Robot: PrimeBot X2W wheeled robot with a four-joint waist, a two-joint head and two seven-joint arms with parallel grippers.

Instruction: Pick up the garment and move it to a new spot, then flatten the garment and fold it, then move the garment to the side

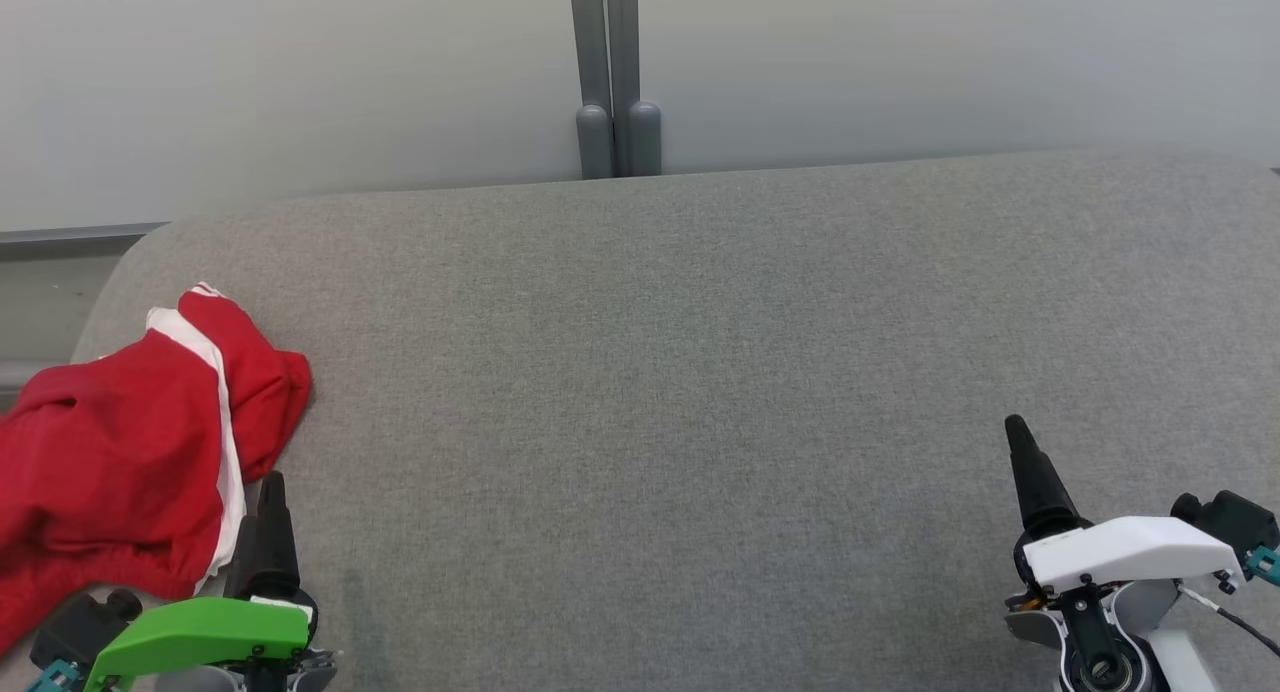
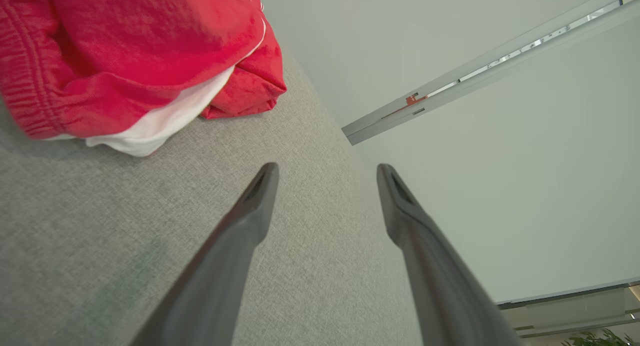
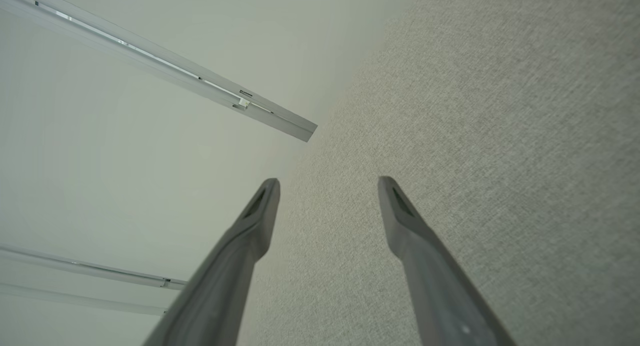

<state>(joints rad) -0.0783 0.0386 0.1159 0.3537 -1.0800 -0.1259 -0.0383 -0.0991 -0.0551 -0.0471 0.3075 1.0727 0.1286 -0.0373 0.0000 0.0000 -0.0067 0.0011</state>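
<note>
The garment is a crumpled red heap with a white stripe, lying at the left edge of the grey cloth-covered table. My left gripper, under its green cover, hovers just to the right of the heap's near side and does not touch it. In the left wrist view the garment lies ahead and to the left of the left gripper, whose fingers are open and empty. My right gripper, with a white cover, stands at the near right over bare table. In the right wrist view the right gripper is open with nothing between its fingers.
A grey double post stands behind the table's far edge at the centre, against a pale wall. The table's far left corner is rounded. Bare grey cloth stretches between the garment and the right gripper.
</note>
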